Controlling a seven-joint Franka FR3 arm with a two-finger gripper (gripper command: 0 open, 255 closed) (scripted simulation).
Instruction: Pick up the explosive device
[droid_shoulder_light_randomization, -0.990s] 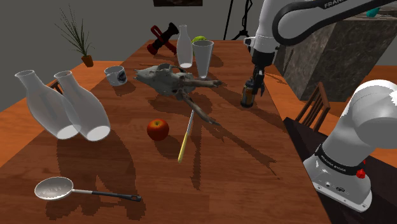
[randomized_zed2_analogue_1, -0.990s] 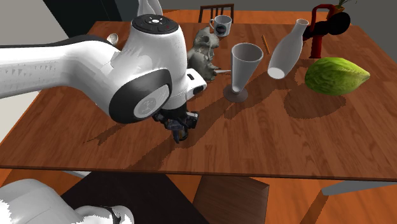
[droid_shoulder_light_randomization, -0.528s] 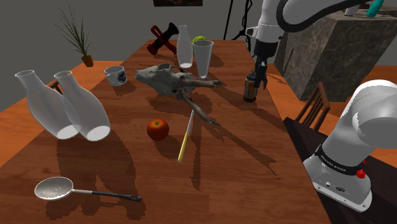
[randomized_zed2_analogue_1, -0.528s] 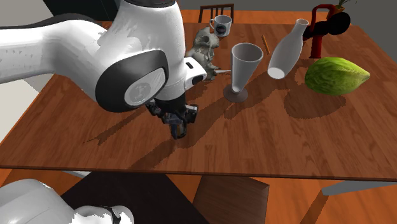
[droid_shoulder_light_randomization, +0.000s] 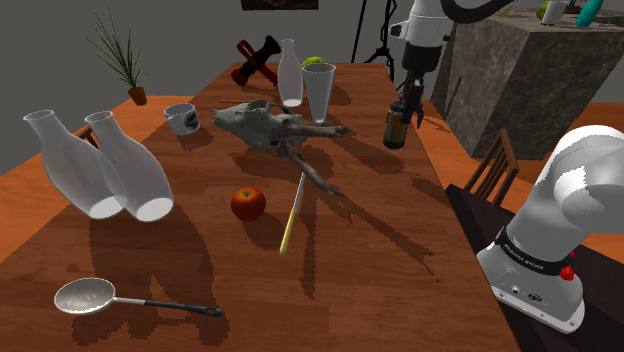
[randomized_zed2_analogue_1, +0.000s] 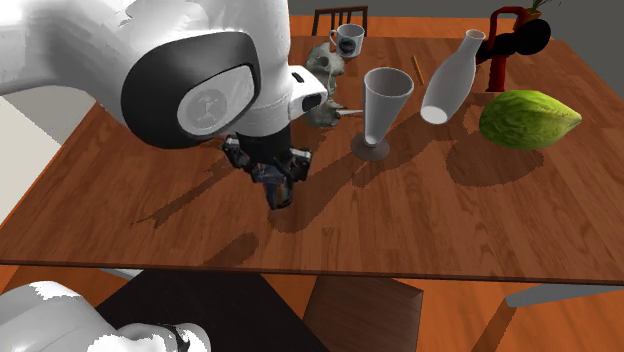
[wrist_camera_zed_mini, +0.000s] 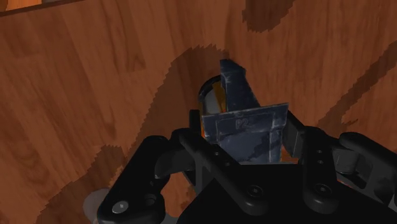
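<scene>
The explosive device (droid_shoulder_light_randomization: 396, 127) is a small dark cylinder with an orange band and a blue-grey lever on top. My black gripper (droid_shoulder_light_randomization: 406, 112) is shut on it from above. It hangs a little above the wooden table (droid_shoulder_light_randomization: 380, 260) near the edge on the shoulder view's right. In the second exterior view the device (randomized_zed2_analogue_1: 281, 188) hangs under the gripper (randomized_zed2_analogue_1: 272, 172), above its own shadow. The wrist view shows the fingers clasping the device (wrist_camera_zed_mini: 234, 95) on both sides, with the gripper (wrist_camera_zed_mini: 242, 129) over bare wood.
Beside the device stand a tall glass (droid_shoulder_light_randomization: 319, 92) and a white bottle (droid_shoulder_light_randomization: 290, 72). A skull with branches (droid_shoulder_light_randomization: 262, 125), an apple (droid_shoulder_light_randomization: 248, 203) and a pencil (droid_shoulder_light_randomization: 292, 213) lie mid-table. Two white vases (droid_shoulder_light_randomization: 110, 165), a mug (droid_shoulder_light_randomization: 181, 118) and a spoon (droid_shoulder_light_randomization: 90, 296) lie further left. A chair (droid_shoulder_light_randomization: 490, 165) stands at the table's right edge.
The gripper has risen with the device in it. The device has come up off the table and moved slightly further from the stand.
</scene>
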